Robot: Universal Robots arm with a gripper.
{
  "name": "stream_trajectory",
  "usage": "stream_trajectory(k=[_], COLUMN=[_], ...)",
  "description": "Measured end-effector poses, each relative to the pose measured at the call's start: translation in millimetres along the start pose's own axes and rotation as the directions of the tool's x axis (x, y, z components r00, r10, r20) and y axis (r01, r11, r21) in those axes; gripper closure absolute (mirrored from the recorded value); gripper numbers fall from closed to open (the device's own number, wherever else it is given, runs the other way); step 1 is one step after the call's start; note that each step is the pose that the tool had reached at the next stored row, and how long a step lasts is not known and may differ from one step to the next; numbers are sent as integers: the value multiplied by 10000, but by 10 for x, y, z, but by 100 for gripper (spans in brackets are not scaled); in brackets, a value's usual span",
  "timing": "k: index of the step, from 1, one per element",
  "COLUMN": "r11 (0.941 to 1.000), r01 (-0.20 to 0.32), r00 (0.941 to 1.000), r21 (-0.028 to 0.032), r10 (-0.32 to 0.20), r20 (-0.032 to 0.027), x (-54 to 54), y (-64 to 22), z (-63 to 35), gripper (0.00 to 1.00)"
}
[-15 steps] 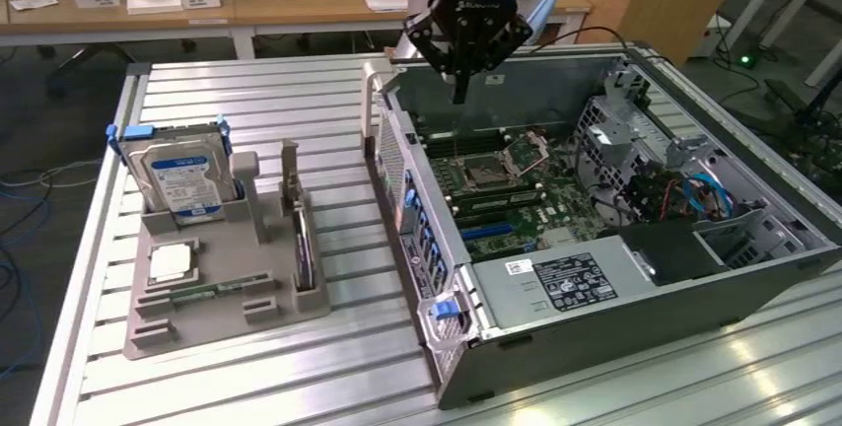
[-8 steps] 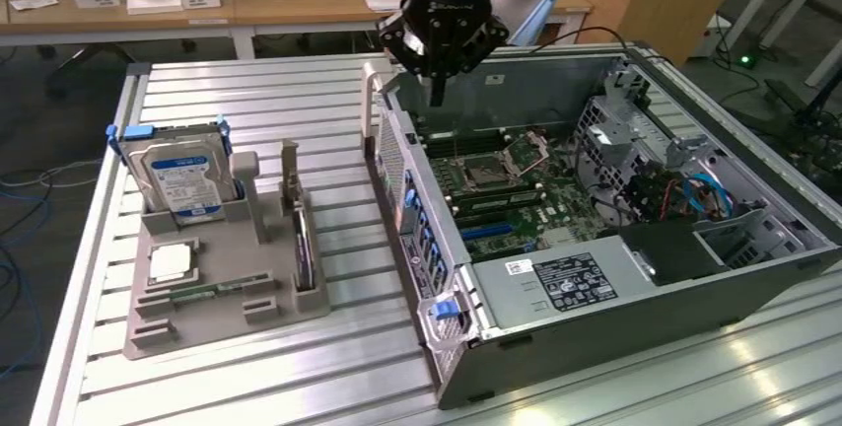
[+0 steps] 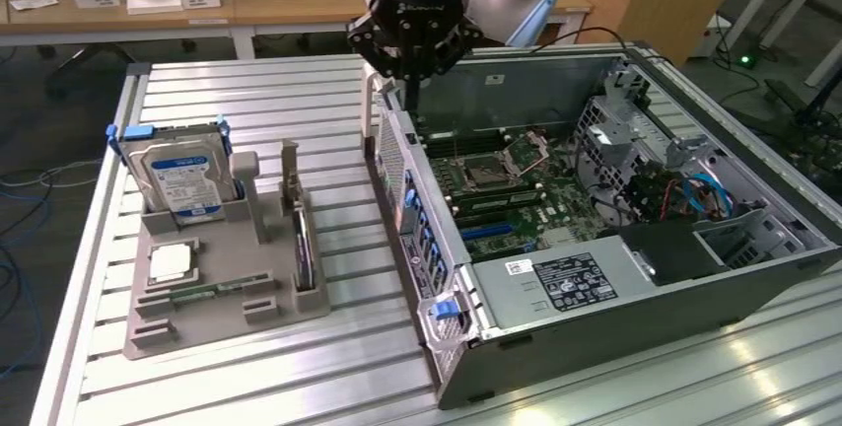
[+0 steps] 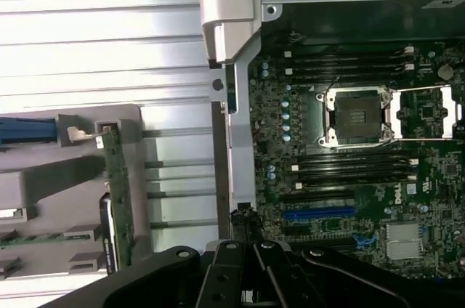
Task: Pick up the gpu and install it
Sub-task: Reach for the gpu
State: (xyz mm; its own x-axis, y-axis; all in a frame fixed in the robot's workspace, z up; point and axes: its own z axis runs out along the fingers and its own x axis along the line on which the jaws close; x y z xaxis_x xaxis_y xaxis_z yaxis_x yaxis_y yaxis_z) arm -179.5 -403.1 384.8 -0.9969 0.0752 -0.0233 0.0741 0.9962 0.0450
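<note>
Wrist view: pincer near DELL motherboard.

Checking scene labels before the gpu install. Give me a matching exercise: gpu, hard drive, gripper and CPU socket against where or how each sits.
Things:
1. gpu
2. hard drive
3. gripper
4. CPU socket

Places or states:
A. on the motherboard inside the open computer case
B. shut, above the case wall nearest the holder
C. thin dark slab on edge in the gray holder
D. upright in the holder, blue label showing

Pairs: 1-C, 2-D, 3-B, 4-A
</note>
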Motion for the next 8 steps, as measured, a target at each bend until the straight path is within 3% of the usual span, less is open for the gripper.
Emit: stream_trajectory(k=[8], r11=[10000], r01=[97], r00=[10000], r21=[-3], r10=[-97], r20=[-4], x=[206], y=[-61], z=[-7], gripper=[89])
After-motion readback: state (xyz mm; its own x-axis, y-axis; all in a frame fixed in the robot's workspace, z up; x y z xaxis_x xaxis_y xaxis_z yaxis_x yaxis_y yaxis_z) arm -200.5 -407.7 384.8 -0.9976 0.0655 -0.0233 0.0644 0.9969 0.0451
